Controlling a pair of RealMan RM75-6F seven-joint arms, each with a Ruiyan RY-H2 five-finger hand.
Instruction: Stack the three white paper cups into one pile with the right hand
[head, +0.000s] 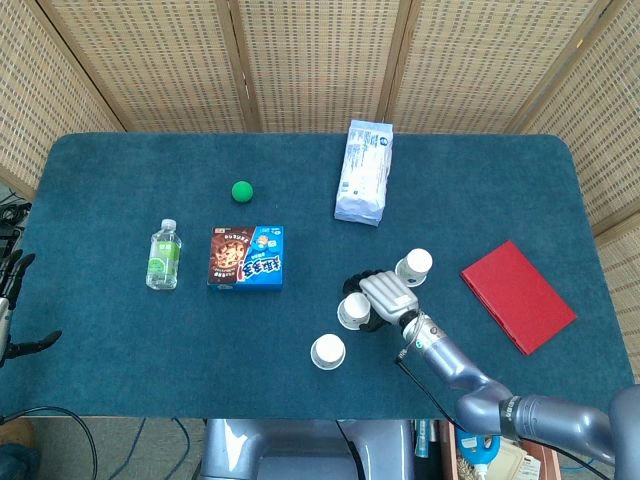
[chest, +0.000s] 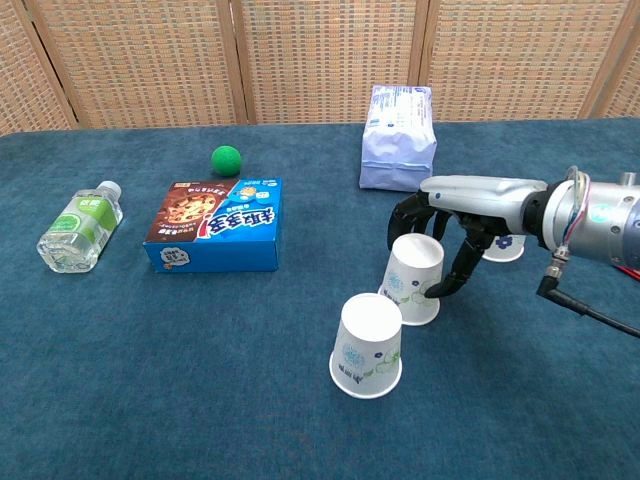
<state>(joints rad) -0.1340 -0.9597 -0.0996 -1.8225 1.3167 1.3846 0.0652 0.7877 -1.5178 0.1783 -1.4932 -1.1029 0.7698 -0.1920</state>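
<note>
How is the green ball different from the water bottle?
The green ball is round and solid green all over; the water bottle is long and see-through, with a white cap and a green label. The ball looks much smaller than the bottle. The ball sits farther back on the table; the bottle lies on its side nearer the left edge. Both rest on the blue table, untouched by either hand.

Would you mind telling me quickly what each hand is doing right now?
Left hand: open, holding nothing, at the table's left edge.
Right hand: fingers curled around the middle paper cup; whether they actually grip it cannot be told.
</note>
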